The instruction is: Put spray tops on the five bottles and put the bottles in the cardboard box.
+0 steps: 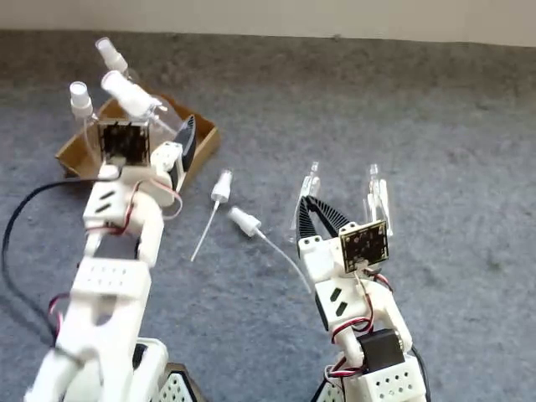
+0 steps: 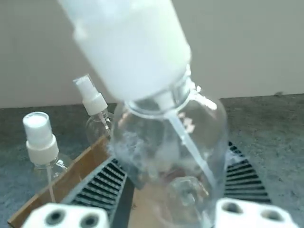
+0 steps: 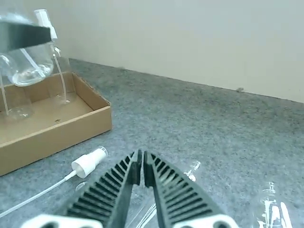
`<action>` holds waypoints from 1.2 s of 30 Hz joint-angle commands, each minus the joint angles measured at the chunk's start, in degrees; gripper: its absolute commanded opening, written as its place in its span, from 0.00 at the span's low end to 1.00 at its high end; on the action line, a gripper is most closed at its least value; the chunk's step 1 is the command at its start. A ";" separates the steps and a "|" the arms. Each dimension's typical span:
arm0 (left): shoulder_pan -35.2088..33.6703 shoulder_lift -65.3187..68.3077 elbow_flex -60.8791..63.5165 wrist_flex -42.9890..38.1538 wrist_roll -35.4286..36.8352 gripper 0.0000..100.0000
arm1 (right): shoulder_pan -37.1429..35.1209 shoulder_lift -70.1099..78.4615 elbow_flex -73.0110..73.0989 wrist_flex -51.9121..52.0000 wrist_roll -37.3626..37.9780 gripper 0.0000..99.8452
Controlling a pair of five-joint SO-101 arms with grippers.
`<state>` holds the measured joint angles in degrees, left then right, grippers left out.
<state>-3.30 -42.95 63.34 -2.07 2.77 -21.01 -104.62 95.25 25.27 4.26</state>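
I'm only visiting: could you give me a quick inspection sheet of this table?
Surface: grey carpet-like mat.
Job's things: cardboard box with two capped bottles standing inside; held bottle, capped, above it; two open bottles and two loose spray tops on the mat.
Clutter: nothing seen.
Grippers: left gripper shut on the held bottle; right gripper shut, empty.
Cables: black cable beside the left arm.
Surroundings: pale wall.

A grey, felt-like table surface (image 1: 435, 117) carried everything. An open cardboard box (image 1: 203, 149) sat on it at the far left. Near the box lay two loose spray tops (image 1: 221, 186), their thin tubes trailing, and farther right two clear bottles (image 1: 378, 201) without tops.
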 commanded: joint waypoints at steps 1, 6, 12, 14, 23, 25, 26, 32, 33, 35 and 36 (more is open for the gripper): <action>-1.63 14.73 -8.57 -8.18 -0.70 0.14 | 0.84 -0.66 6.90 -1.01 0.53 0.01; -4.88 30.64 -18.59 -9.67 -0.70 0.14 | 0.84 -0.66 6.90 -1.01 0.53 0.01; -6.29 47.78 -29.93 -12.48 -0.70 0.14 | 0.84 -0.57 6.90 -1.01 0.53 0.01; -6.20 52.70 -32.75 -14.07 -0.79 0.14 | 0.84 -0.57 6.90 -1.01 0.53 0.01; -6.20 67.12 -43.03 -16.62 -0.79 0.14 | 0.84 -0.48 6.90 -1.01 0.53 0.01; -6.20 68.44 -44.18 -16.62 -0.79 0.14 | 0.84 -0.48 6.90 -1.01 0.53 0.01; -6.20 68.97 -44.62 -16.62 -0.79 0.14 | 0.84 -0.48 6.90 -1.01 0.53 0.01; -5.76 70.64 -45.49 -16.62 -0.79 0.14 | 0.84 -0.48 6.90 -1.01 0.53 0.01; -5.67 70.64 -45.49 -16.62 -0.79 0.14 | 0.84 -0.48 6.90 -1.01 0.53 0.01; -5.67 70.64 -45.49 -16.62 -0.79 0.14 | 0.84 -0.48 6.90 -1.01 0.53 0.01; -5.67 70.64 -45.49 -16.62 -0.79 0.14 | 0.84 -0.48 6.90 -1.01 0.53 0.01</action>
<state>-9.10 28.09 21.23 -17.01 2.33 -21.01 -104.62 95.25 25.27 4.26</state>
